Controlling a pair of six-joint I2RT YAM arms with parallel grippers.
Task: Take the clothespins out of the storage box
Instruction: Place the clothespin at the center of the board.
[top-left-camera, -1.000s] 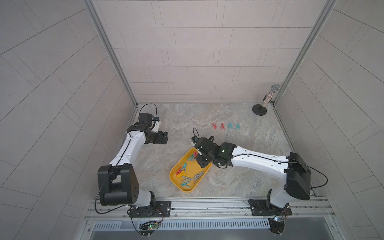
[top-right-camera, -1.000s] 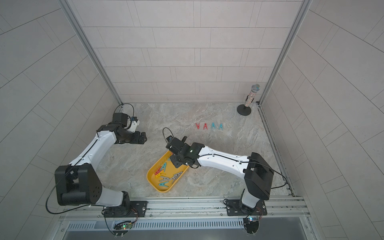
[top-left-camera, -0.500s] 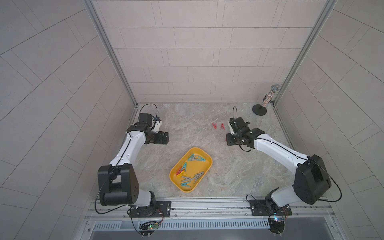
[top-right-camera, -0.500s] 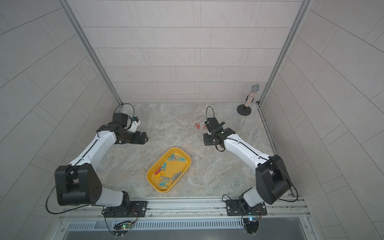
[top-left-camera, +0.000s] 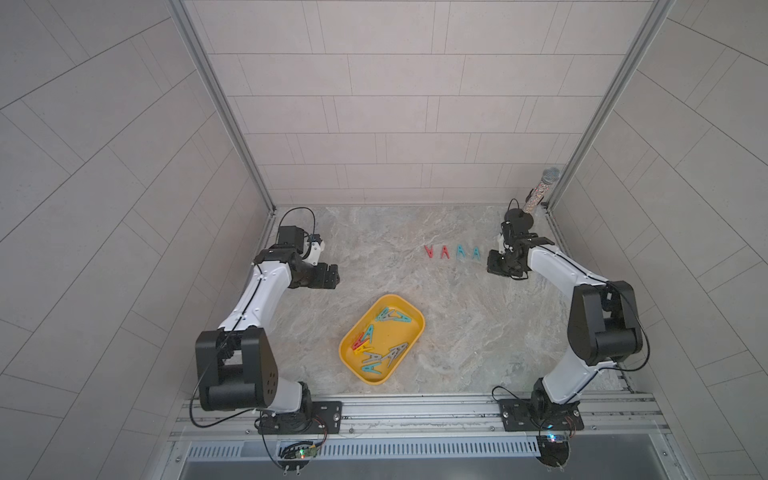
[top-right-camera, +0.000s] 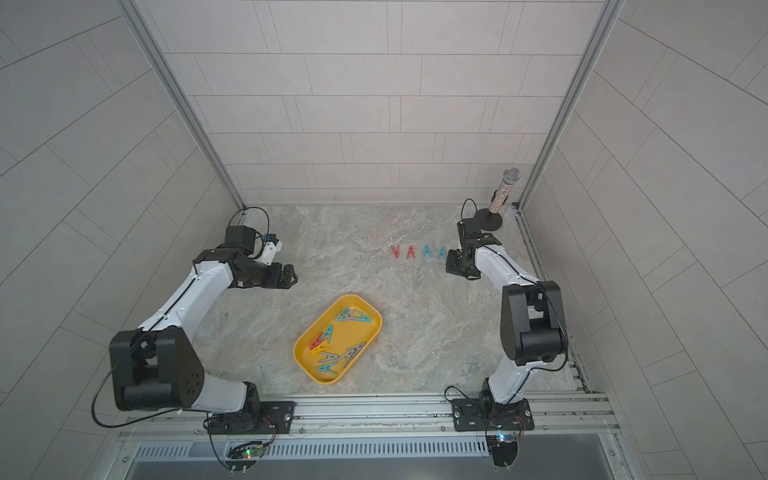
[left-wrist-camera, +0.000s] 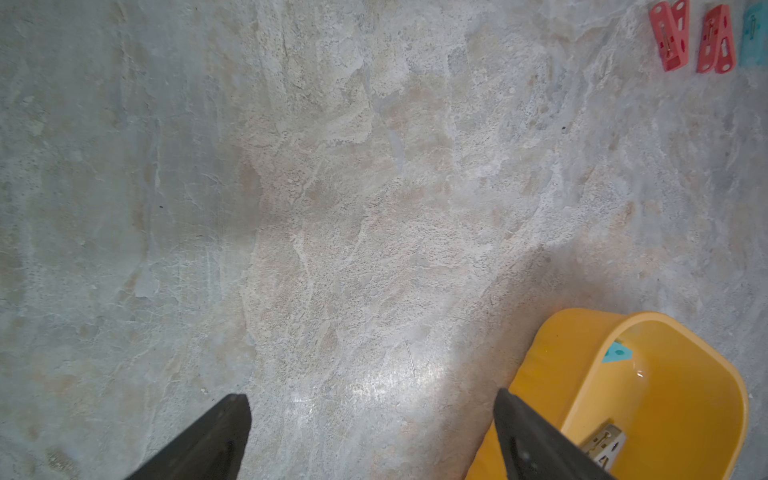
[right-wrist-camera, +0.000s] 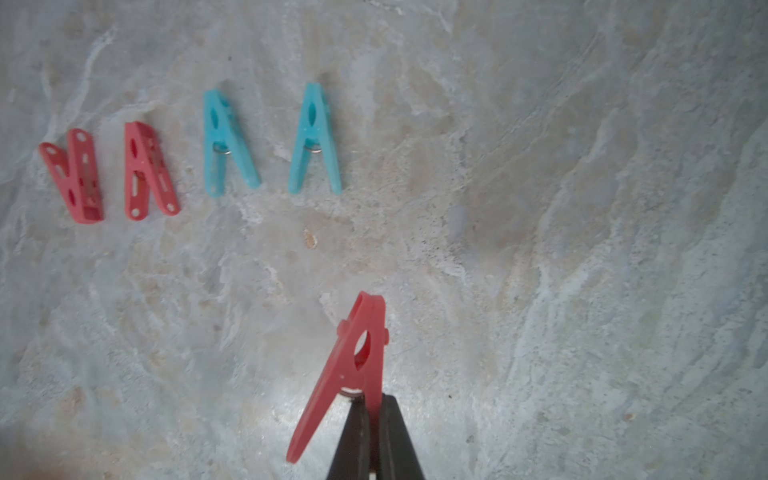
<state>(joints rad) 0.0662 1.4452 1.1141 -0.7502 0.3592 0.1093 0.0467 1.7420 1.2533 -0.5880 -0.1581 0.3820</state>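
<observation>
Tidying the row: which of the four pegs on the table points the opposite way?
The red clothespin at the row's end: its closed tip points toward the robot's bases, the other three toward the back wall.

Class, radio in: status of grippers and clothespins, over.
Left gripper open. Right gripper shut on red clothespin. Row of four laid out; storage box part full. Nothing blocking.

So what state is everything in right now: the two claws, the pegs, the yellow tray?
left gripper: open, empty, over bare table near the storage box.
right gripper: shut on a red clothespin.
storage box: on the table, several clothespins inside.
row of four clothespins: lying on the table, outside the box.
microphone: standing upright.
</observation>
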